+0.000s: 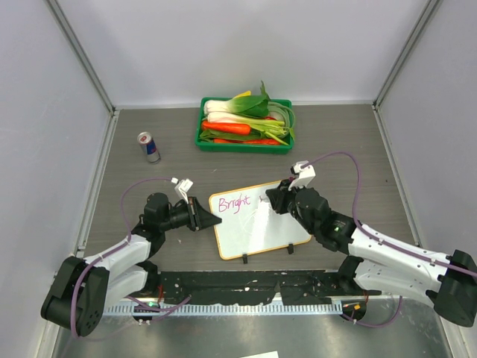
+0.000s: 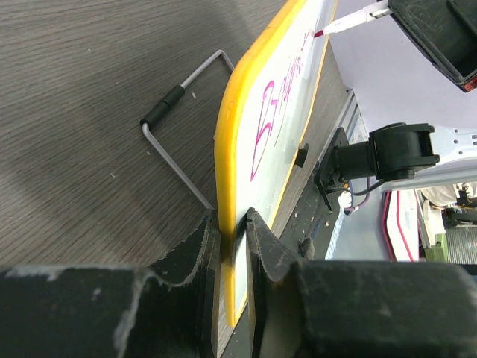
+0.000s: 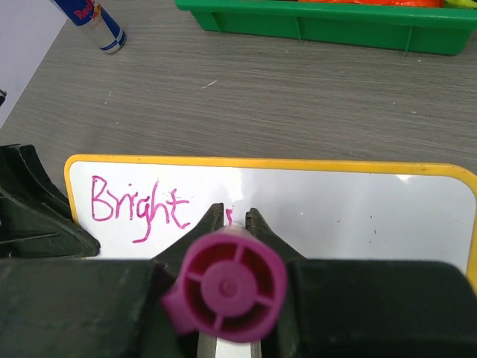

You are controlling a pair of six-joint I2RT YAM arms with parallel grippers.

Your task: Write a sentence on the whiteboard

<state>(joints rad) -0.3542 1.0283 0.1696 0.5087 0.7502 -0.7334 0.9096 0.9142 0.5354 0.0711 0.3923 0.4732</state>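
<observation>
The whiteboard stands propped at a slant mid-table, white with a yellow rim. My left gripper is shut on its left edge, the rim pinched between both jaws. On the board stands the sentence's first word, "Bright", in magenta at the upper left. My right gripper is shut on a purple marker held point-down on the board. A short fresh stroke shows just right of "Bright", between the right gripper's jaws. The marker's tip touches the board.
A green tray of vegetables stands at the back. A drinks can stands upright at the back left. A wire stand juts from under the board. Two black clips sit on its near edge, and a black rail runs along the table's front.
</observation>
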